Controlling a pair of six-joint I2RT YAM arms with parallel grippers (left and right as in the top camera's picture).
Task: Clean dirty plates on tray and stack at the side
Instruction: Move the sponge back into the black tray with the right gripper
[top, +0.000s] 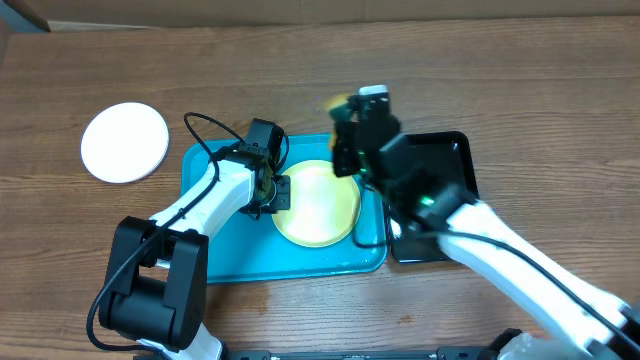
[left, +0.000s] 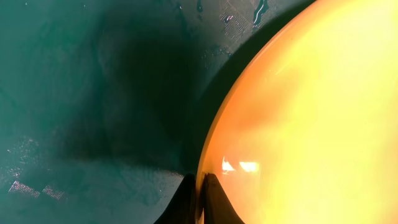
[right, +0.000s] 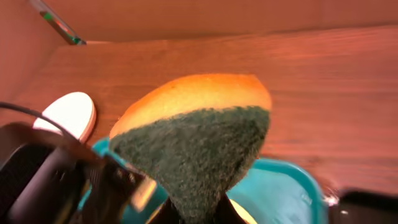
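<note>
Plate (left: 311, 112) rim nipped in left pincer (left: 200, 182) — sponge (right: 193, 143) clamped in right pincer (right: 198, 214)

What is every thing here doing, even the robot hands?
Pale yellow round plate: in the tray, rim pinched.
White round plate: flat on the wooden table, untouched.
Turquoise rectangular plastic tray: holding the yellow plate.
Glossy black tray: partly under the right arm.
Yellow-and-green sponge: gripped, off the plate.
Left gripper: shut on the yellow plate's rim.
Right gripper: shut on the sponge.
</note>
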